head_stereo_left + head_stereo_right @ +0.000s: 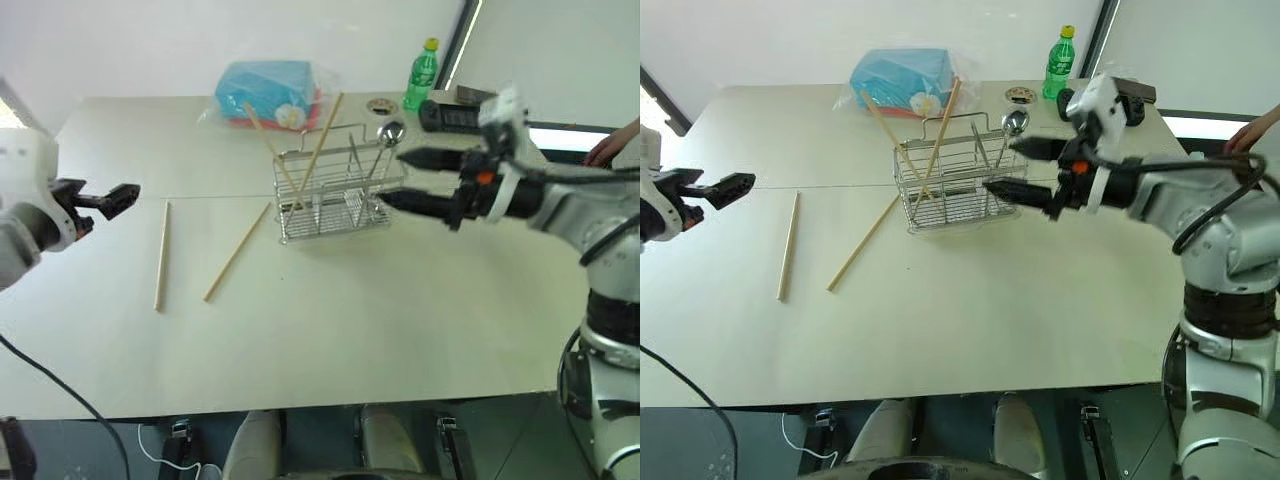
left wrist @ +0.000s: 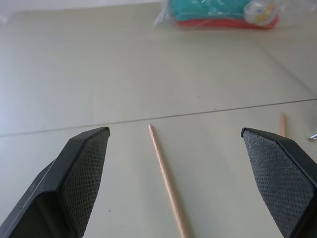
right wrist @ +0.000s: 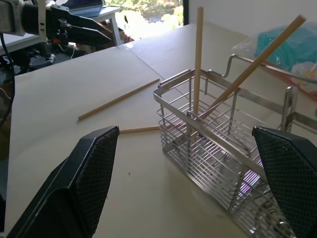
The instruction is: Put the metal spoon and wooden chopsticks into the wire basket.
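The wire basket (image 1: 330,192) stands on the table beyond its middle. Two wooden chopsticks (image 1: 322,140) lean upright inside it and cross. The metal spoon (image 1: 390,132) stands in its right end, bowl up. Two more chopsticks lie flat left of the basket, one (image 1: 160,255) farther left and one (image 1: 238,250) slanting toward the basket. My right gripper (image 1: 400,178) hangs open just right of the basket, holding nothing. My left gripper (image 1: 125,197) hovers open above the table's left side. In the left wrist view a flat chopstick (image 2: 166,183) lies between its fingers (image 2: 84,173), well below them.
A blue bag (image 1: 268,92) lies behind the basket. A green bottle (image 1: 421,72), a small round object (image 1: 381,104) and a black device (image 1: 455,115) stand at the back right. A person's hand (image 1: 610,148) shows at the right edge. The table's strip nearest the front edge is bare.
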